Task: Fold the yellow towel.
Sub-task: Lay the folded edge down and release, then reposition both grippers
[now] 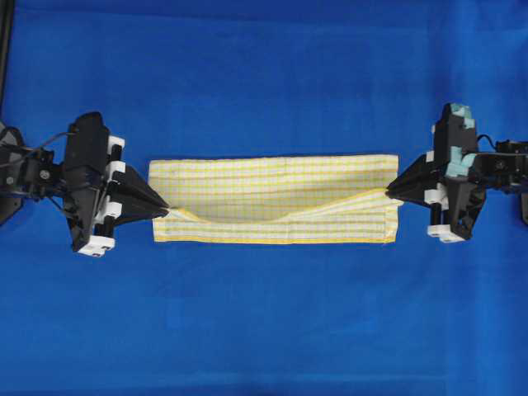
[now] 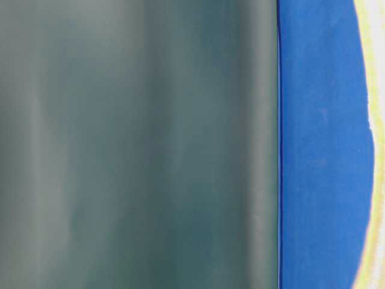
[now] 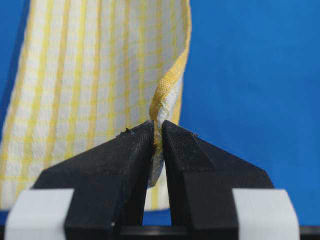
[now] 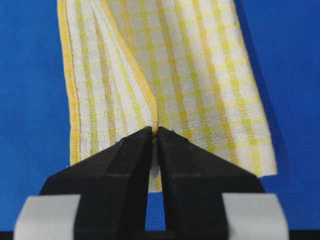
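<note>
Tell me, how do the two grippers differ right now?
The left gripper pinches the yellow towel at its left short end; the right gripper pinches the opposite end. The right gripper's arm carries a pale teal part; the left one shows none. Both are shut on a hemmed edge, lifting it slightly.

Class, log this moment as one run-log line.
left gripper: shut on yellow towel | right gripper: shut on towel | towel: stretched between them
</note>
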`<control>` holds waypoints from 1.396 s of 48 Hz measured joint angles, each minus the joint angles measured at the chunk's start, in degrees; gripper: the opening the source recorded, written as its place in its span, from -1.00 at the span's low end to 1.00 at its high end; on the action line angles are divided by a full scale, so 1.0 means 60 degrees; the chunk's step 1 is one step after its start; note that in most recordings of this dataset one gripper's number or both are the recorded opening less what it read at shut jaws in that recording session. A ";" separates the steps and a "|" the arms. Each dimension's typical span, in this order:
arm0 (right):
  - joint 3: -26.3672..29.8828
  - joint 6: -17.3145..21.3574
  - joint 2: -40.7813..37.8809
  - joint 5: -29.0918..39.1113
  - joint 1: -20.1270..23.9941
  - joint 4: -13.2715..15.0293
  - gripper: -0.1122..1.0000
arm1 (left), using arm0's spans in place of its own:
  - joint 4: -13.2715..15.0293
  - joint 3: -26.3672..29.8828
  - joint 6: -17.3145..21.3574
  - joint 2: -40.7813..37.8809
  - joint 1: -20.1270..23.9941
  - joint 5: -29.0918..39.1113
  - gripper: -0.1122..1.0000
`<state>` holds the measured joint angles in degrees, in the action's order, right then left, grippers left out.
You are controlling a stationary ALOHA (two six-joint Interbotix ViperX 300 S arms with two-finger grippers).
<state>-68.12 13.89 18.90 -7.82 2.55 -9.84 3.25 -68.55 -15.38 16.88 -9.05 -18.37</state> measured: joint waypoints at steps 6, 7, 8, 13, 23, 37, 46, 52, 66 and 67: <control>0.0103 0.0000 -0.0264 0.0000 0.0132 -0.0044 -0.72 | 0.0000 0.0146 -0.0015 -0.0352 0.0000 0.0073 -0.70; 0.0117 0.0000 -0.0278 0.0000 0.0146 -0.0044 -0.72 | 0.0000 0.0176 0.0000 -0.0410 -0.0015 0.0088 -0.70; 0.0132 0.0000 -0.0308 0.0000 0.0161 -0.0044 -0.72 | 0.0000 0.0220 0.0000 -0.0454 -0.0015 0.0088 -0.70; 0.0190 0.0000 -0.0366 -0.0015 0.0190 -0.0044 -0.72 | 0.0000 0.0366 0.0000 -0.0630 0.0088 0.0293 -0.70; 0.0220 0.0000 -0.0396 -0.0015 0.0249 -0.0059 -0.71 | 0.0000 0.0425 0.0000 -0.0659 0.0381 0.0776 -0.51; 0.0308 -0.0161 -0.0366 -0.0161 0.0352 -0.0029 0.41 | 0.0000 0.0483 0.0117 -0.0586 0.0542 0.0820 0.49; 0.0366 -0.0439 0.0293 -0.0146 0.0146 0.0264 0.54 | 0.0000 0.0586 0.0337 -0.0264 0.0776 0.0938 0.46; 0.0308 -0.0454 0.0674 -0.0073 -0.0322 0.0278 0.50 | 0.0000 0.0586 0.0396 -0.0234 0.1011 0.1128 0.46; 0.0308 -0.0483 0.0264 0.0498 -0.1362 0.0278 0.50 | 0.0000 0.0703 0.0527 -0.0542 0.1597 0.1436 0.46; 0.0308 -0.0483 0.0176 0.0513 -0.1392 0.0278 0.50 | 0.0000 0.0718 0.0527 -0.0615 0.1641 0.1479 0.46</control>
<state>-66.27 10.99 19.95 -4.75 -5.80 -8.17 3.25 -64.25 -12.22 13.18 0.79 -9.49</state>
